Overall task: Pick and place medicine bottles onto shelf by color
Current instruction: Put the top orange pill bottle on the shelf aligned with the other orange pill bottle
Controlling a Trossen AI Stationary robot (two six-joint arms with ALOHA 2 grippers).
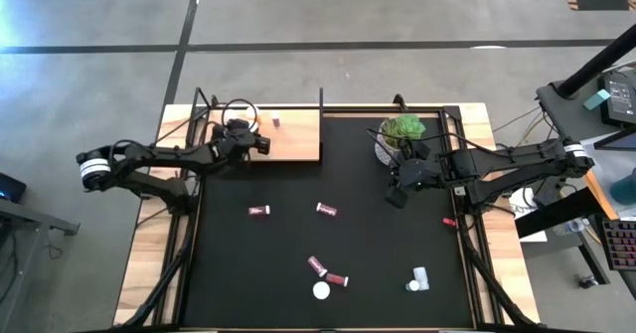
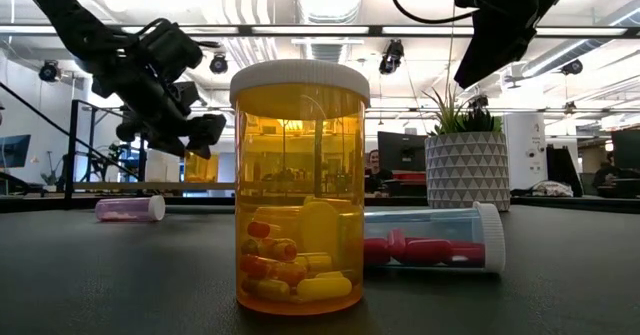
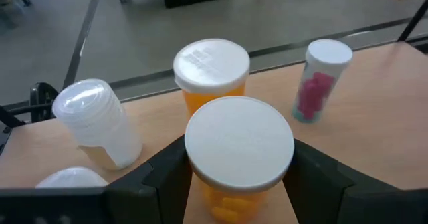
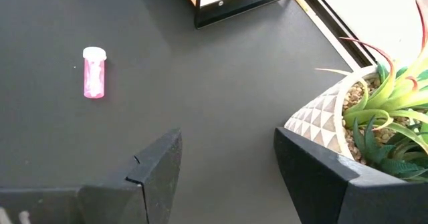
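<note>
The wooden shelf [image 1: 293,139] lies at the table's far left. My left gripper [image 1: 250,141] is over it, shut on an orange bottle with a white cap [image 3: 239,150]. Upright on the shelf [image 3: 374,130] behind it stand another orange bottle [image 3: 211,67], a white bottle [image 3: 93,120] and a red-filled bottle [image 3: 319,83]. Several bottles lie on the black mat, among them two red ones [image 1: 259,211] [image 1: 326,210]. My right gripper [image 4: 227,177] hangs open above the mat next to the plant pot [image 1: 397,139]. My left gripper pinches the orange bottle between its two fingers [image 3: 167,174], on opposite sides of the body just under the cap [image 3: 221,200]. The fingers come from the table's left, slanting slightly down. The bottle stands upright; whether its base rests on the shelf I cannot tell.
An orange bottle [image 2: 300,190] stands upright at the mat's near edge, with a clear bottle of red capsules [image 2: 430,240] lying behind it. More bottles lie near the front [image 1: 316,265] [image 1: 418,278]. A small red one [image 1: 449,222] lies at the mat's right edge.
</note>
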